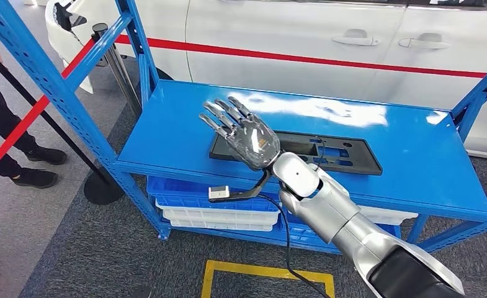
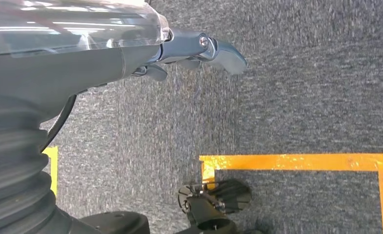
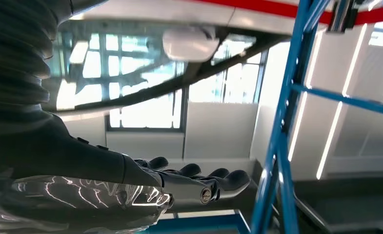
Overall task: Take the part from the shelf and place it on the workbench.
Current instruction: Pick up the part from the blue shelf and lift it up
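A flat black part (image 1: 334, 155) with rectangular cut-outs lies on the top of the blue shelf (image 1: 178, 124). My right hand (image 1: 244, 133) hovers over the part's left end with its fingers spread and straight, holding nothing. In the right wrist view the right hand (image 3: 189, 183) stretches out flat beside a blue shelf upright (image 3: 282, 122). My left hand (image 2: 131, 53) hangs over the grey carpet, its fingers (image 2: 223, 53) extended and holding nothing.
A white car stands right behind the shelf. Blue and white bins (image 1: 216, 211) sit on the lower shelf. A red barrier belt and post (image 1: 104, 180) and a person's legs (image 1: 17, 161) are at left. Yellow floor tape (image 1: 265, 273) marks the carpet.
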Robot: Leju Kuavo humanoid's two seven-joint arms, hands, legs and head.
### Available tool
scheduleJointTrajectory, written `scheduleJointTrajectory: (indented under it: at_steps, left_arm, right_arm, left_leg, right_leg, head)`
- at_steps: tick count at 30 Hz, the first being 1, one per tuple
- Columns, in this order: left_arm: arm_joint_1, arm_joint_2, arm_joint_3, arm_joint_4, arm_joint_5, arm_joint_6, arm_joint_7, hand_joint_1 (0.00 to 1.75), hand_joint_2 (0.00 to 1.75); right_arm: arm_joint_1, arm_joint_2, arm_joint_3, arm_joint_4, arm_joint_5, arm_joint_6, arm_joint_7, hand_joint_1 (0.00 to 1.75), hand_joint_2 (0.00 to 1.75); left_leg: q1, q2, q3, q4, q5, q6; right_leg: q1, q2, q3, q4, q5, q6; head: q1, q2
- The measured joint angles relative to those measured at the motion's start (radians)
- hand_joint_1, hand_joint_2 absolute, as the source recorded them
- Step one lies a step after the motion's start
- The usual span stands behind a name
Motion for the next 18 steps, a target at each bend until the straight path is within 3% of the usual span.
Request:
scheduleJointTrajectory:
  at_steps: [5, 12, 15, 18]
  left_arm:
    - [0.0, 0.0, 0.0, 0.0, 0.003, 0.009, 0.0, 0.0, 1.75]
    - [0.0, 0.0, 0.0, 0.0, 0.004, 0.01, 0.0, 0.0, 1.75]
    - [0.0, 0.0, 0.0, 0.0, 0.014, -0.002, 0.0, 0.0, 1.75]
    - [0.001, 0.001, 0.0, 0.0, 0.03, -0.033, 0.001, 0.0, 1.75]
  right_arm:
    - [-0.054, 0.042, 0.08, 0.072, 0.122, -0.074, 0.067, 0.0, 1.75]
    - [-0.059, 0.067, 0.124, 0.123, 0.147, -0.094, 0.085, 0.0, 1.75]
    - [-0.059, 0.076, 0.132, 0.144, 0.118, -0.078, 0.071, 0.0, 1.75]
    - [-0.057, 0.093, 0.136, 0.174, -0.01, 0.007, 0.018, 0.0, 1.75]
  left_leg:
    - [0.0, 0.0, 0.0, 0.0, 0.0, 0.0]
    - [-0.001, 0.0, -0.001, 0.0, 0.0, 0.0]
    - [-0.001, 0.0, -0.001, 0.0, 0.0, 0.0]
    - [-0.001, 0.0, -0.001, 0.0, 0.0, 0.0]
  right_leg:
    - [0.001, 0.0, 0.0, 0.0, 0.0, 0.0]
    - [0.001, 0.0, 0.0, -0.001, 0.0, 0.0]
    - [0.001, 0.0, 0.0, -0.001, 0.0, 0.0]
    - [0.0, 0.0, 0.0, -0.001, 0.0, 0.0]
  head:
    - [0.0, 0.0]
    - [0.0, 0.0]
    - [0.0, 0.0]
    - [0.0, 0.0]
